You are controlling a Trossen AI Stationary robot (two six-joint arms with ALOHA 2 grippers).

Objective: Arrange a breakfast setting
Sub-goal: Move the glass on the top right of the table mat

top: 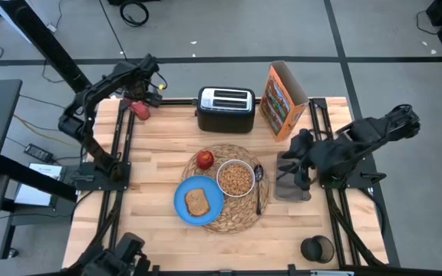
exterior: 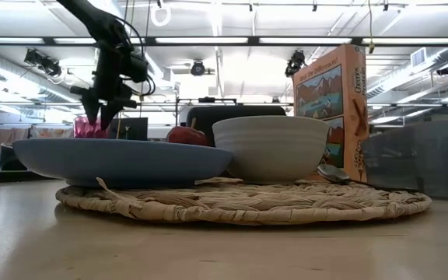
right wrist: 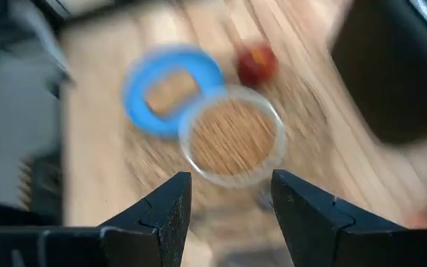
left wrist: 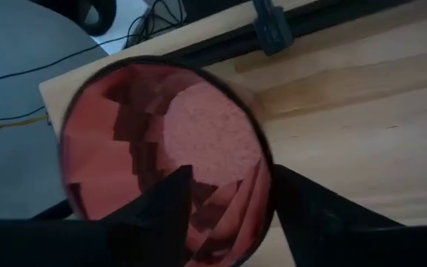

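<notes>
The cup (top: 140, 109) is standing at the table's far left corner, well apart from the placemat (top: 240, 218) where the plate (top: 186, 192), toast (top: 197, 202), bowl (top: 235, 179), apple (top: 205, 159) and spoon (top: 258, 184) are already lying, so it looks like the last piece to bring over. The left gripper (left wrist: 228, 204) is straddling its rim, one finger inside, one outside, spread and not yet pinching. The right gripper (right wrist: 228, 200) is moving, part open, above the table's right side.

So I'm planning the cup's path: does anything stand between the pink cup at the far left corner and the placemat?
Nothing visible does. The pink cup sits under the left gripper, and bare table lies between it and the placemat. The toaster stands off to the side, and the apple rests on the mat's far left edge.
</notes>
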